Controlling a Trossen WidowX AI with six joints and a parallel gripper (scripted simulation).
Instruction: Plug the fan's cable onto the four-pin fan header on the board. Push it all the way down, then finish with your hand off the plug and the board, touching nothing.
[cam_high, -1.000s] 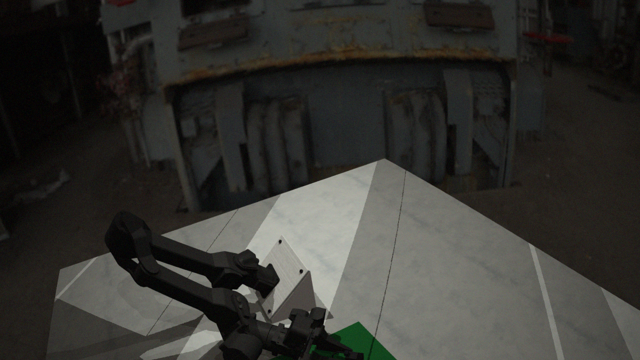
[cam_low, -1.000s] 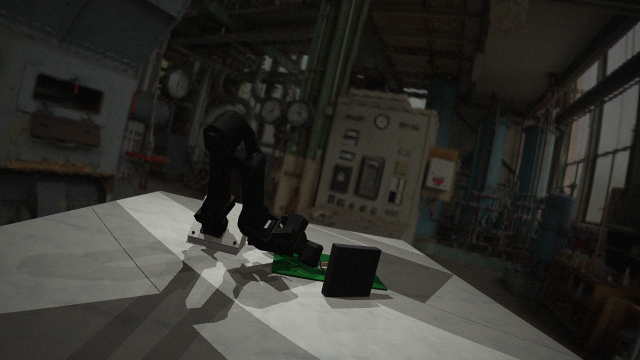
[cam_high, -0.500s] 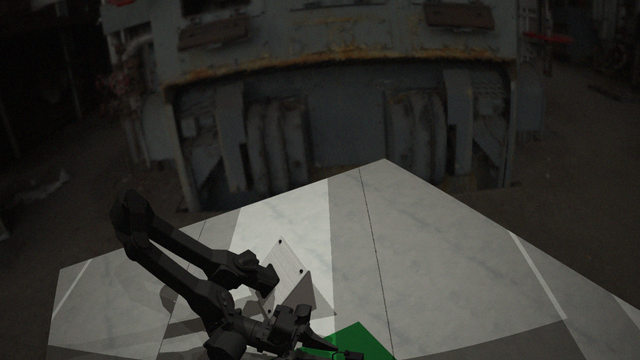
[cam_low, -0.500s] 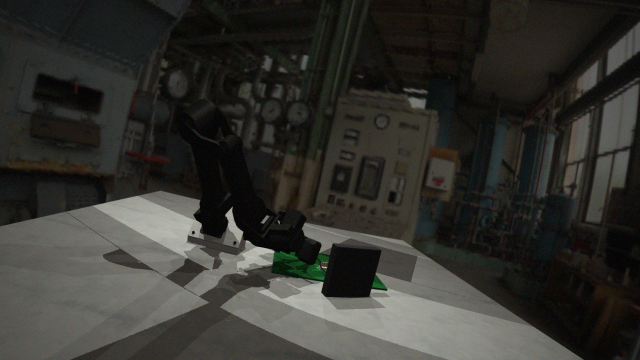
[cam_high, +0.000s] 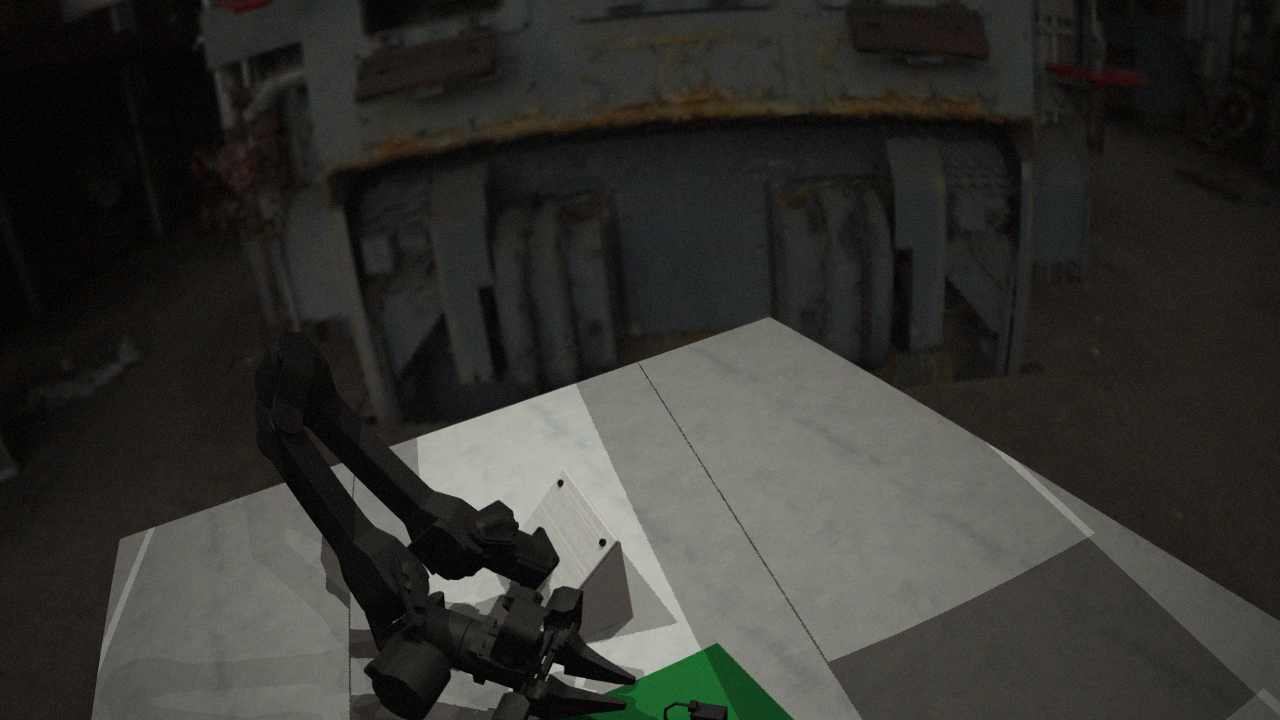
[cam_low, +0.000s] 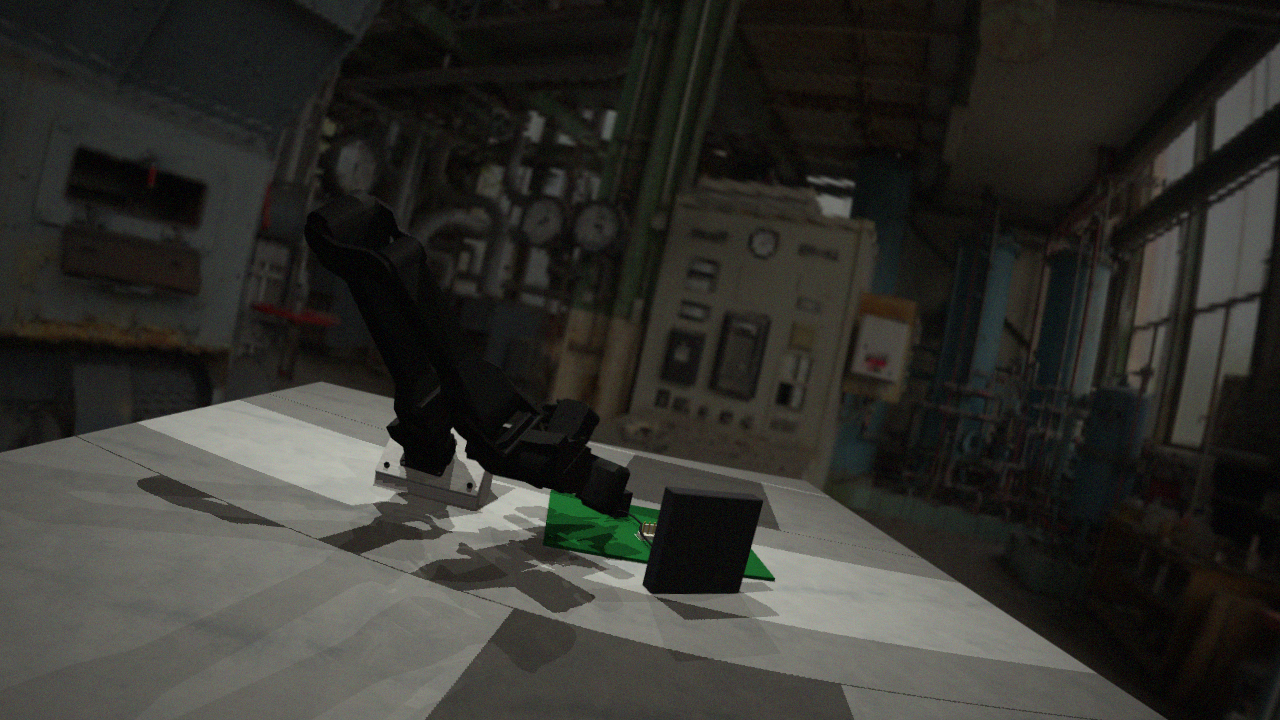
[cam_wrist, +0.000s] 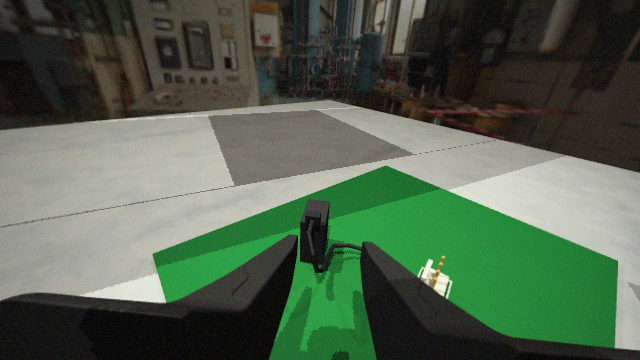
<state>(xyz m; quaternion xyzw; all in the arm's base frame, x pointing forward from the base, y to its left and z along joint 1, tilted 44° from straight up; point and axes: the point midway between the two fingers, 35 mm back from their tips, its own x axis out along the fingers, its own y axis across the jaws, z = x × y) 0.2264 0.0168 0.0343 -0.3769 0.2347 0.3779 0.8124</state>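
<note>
The black plug (cam_wrist: 314, 235) (cam_high: 709, 711) stands upright on the green board (cam_wrist: 525, 260) (cam_high: 716, 667) (cam_low: 760, 568), ahead of my fingers. Whether it sits on a header is hidden, and its depth cannot be told. Its black cable (cam_wrist: 345, 245) bends low and runs behind my right finger in the wrist view. My gripper (cam_wrist: 329, 247) (cam_high: 629, 694) is open and empty, its fingertips apart and back from the plug. A white header (cam_wrist: 438, 282) with gold pins showing stands to the right in the wrist view, partly behind that finger. I cannot count its pins.
The black square fan block (cam_low: 704, 541) stands at the board's near edge in the exterior view, hiding part of the board. A gold-pinned header (cam_low: 645, 533) shows just left of it. The arm's grey base (cam_low: 434, 488) (cam_high: 577, 532) is behind the gripper.
</note>
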